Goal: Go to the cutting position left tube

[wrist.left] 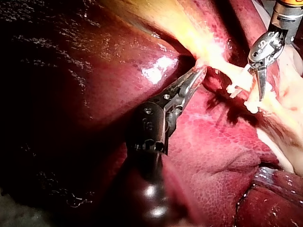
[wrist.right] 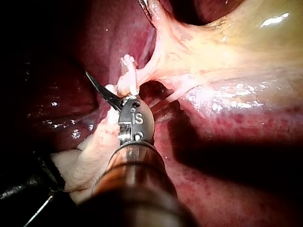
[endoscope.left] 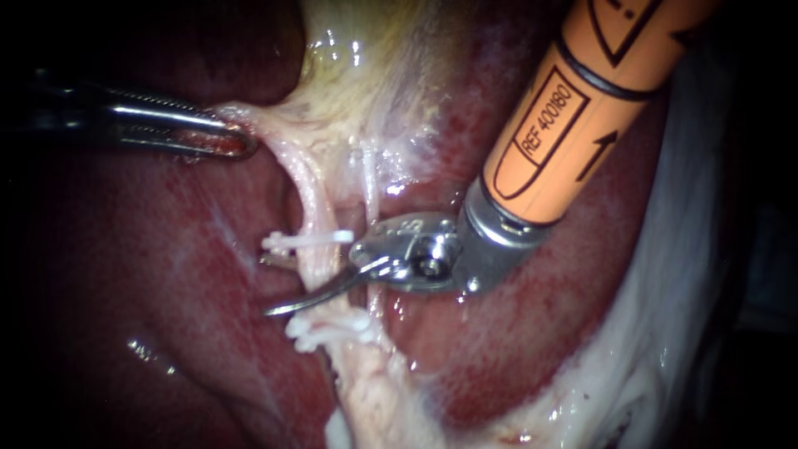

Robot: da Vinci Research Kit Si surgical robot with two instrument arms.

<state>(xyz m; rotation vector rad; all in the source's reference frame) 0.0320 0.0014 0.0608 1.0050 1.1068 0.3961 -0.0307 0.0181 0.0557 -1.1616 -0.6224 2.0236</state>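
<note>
one open right end effector (endoscope.left: 283,287) astride left tube (endoscope.left: 312,208)

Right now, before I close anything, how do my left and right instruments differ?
The left instrument has its jaws shut on pale tissue, holding it sideways; the right instrument has its jaws open, with the left tube between them. The left instrument has straight, ridged jaws; the right instrument has curved blades. The left's shaft is dark, the right's orange. Both work on the same pale strand.
</note>
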